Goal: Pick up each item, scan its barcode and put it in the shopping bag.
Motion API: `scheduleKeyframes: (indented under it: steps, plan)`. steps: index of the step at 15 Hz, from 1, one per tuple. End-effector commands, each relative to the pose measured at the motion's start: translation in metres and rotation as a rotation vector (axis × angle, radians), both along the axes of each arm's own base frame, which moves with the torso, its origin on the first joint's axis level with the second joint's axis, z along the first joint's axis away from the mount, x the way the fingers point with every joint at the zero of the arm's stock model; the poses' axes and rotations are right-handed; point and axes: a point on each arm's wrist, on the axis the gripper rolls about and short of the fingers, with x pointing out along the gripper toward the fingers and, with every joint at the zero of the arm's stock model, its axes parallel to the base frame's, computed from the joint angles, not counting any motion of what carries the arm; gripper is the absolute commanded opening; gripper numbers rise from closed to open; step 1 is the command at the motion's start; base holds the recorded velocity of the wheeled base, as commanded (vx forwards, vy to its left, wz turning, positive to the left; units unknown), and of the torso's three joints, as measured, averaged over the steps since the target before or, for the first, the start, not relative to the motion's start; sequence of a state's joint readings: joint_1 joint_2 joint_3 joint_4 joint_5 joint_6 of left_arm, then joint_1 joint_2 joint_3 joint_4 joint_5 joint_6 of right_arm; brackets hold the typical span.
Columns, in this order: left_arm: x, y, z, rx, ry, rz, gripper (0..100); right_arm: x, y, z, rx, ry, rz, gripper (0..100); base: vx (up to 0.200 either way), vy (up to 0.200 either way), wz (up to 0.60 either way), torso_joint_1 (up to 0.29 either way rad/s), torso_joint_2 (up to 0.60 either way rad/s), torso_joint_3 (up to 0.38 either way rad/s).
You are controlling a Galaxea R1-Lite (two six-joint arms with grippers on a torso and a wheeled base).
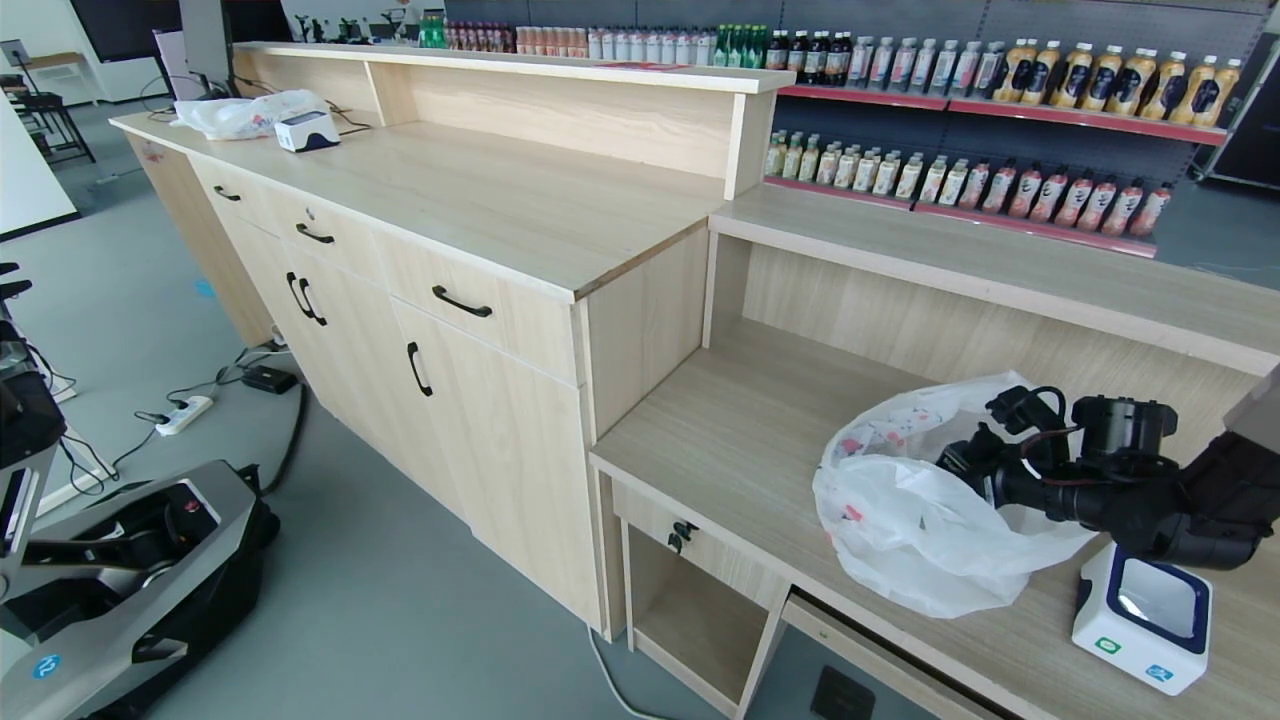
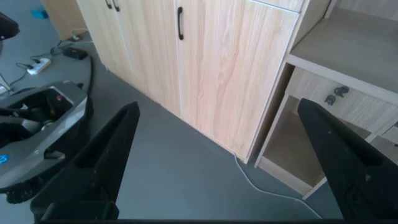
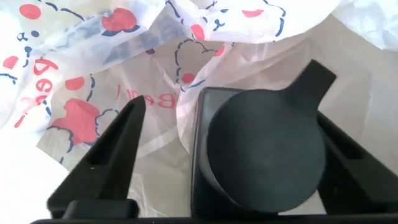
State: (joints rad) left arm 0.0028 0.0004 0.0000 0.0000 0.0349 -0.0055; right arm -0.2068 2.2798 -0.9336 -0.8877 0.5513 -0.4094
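- Right hand [image 3: 227,118]: reaches into the mouth of the shopping bag [image 1: 900,520], fingers spread wide with bag film showing between one finger and the item
- Black round-topped item [image 3: 261,149]: lies on the bag's lining between the spread fingers; it looks set down, though contact on the far finger cannot be told
- Shopping bag: white printed plastic, slumped on the lower table [image 1: 740,440], at about 4 o'clock in the head view
- Barcode scanner [image 1: 1145,615]: stands on the table just beside the bag, at its 4 o'clock
- Left hand [image 2: 217,109]: hangs over the floor, well apart from the bag, fingers wide and holding nothing
- Step in hand, as judged: leaving the item in the bag. Keep the fingers wide and draw back along the line of entry, so no film snags and the light bag is not dragged toward the table's front edge
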Motion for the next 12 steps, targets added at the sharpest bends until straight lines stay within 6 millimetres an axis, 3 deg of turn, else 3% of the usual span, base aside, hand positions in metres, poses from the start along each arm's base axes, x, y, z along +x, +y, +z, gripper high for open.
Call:
scheduleKeyframes:
  steps: [1,3,5,6,9,12]
  plan:
    - [0.0,0.0,0.0,-0.001,0.0,0.002,100,-0.002,0.001,0.009,0.005,-0.021,0.017,100,0.0,0.0,0.0,0.0,0.0,0.0]
    - [0.0,0.0,0.0,-0.001,0.0,0.001,100,-0.008,0.003,0.031,0.024,-0.05,0.068,100,0.0,0.0,0.0,0.0,0.0,0.0]
    - [0.0,0.0,0.0,-0.001,0.0,0.001,100,-0.019,0.007,0.075,0.032,-0.143,0.138,100,0.0,0.0,0.0,0.0,0.0,0.0]
    - [0.0,0.0,0.0,-0.001,0.0,0.001,100,-0.031,0.01,0.106,0.018,-0.215,0.158,100,0.0,0.0,0.0,0.0,0.0,0.0]
    - [0.0,0.0,0.0,-0.001,0.0,0.001,100,-0.098,0.016,0.181,-0.048,-0.397,0.139,100,0.0,0.0,0.0,0.0,0.0,0.0]
    - [0.0,0.0,0.0,-0.001,0.0,0.001,100,-0.158,0.026,0.216,-0.156,-0.566,0.142,100,0.0,0.0,0.0,0.0,0.0,0.0]
